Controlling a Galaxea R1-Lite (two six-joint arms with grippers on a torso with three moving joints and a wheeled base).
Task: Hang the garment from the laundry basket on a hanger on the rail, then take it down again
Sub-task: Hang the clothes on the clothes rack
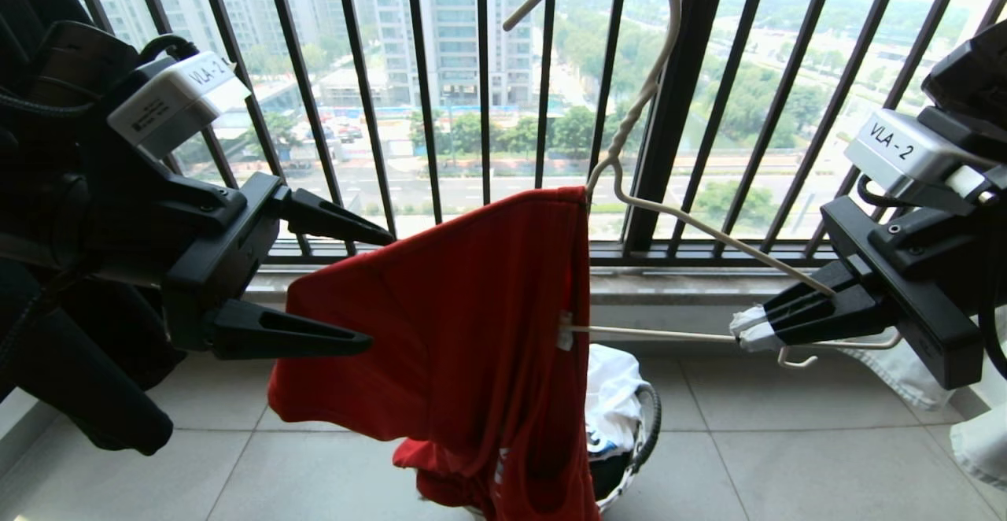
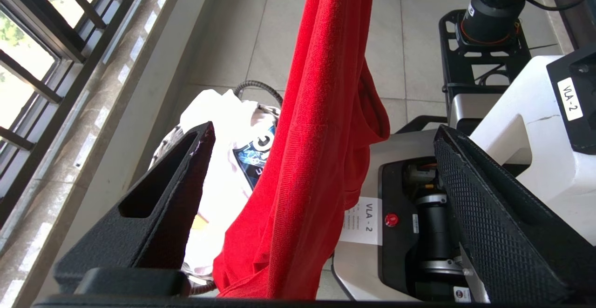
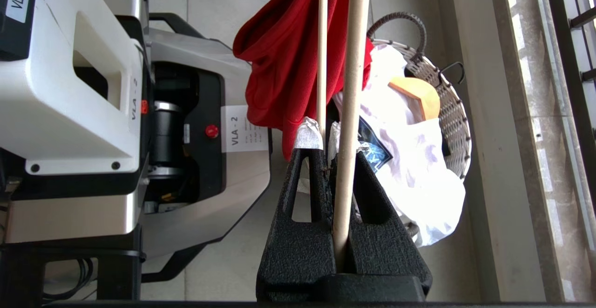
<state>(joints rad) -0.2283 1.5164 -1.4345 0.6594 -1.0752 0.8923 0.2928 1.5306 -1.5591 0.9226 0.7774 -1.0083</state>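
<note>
Two end effectors are showing: the right end effector (image 1: 747, 330) is clamping the off-white hanger (image 1: 712, 235) at its right end, while the left end effector (image 1: 376, 289) is gaping wide, gripping nothing, beside the red garment (image 1: 464, 332) that's draping off the hanger above the laundry basket (image 3: 454, 112) on the floor.

I'm on a high-rise apartment balcony. Dark metal railing bars (image 1: 440, 96) at my 12 o'clock front a view of tower blocks (image 1: 452, 25) and streets far below. Pale floor tiles (image 1: 755, 466) lie underfoot, and a woven laundry basket (image 3: 449, 108) of clothes sits by the stone sill (image 1: 669, 285).
</note>
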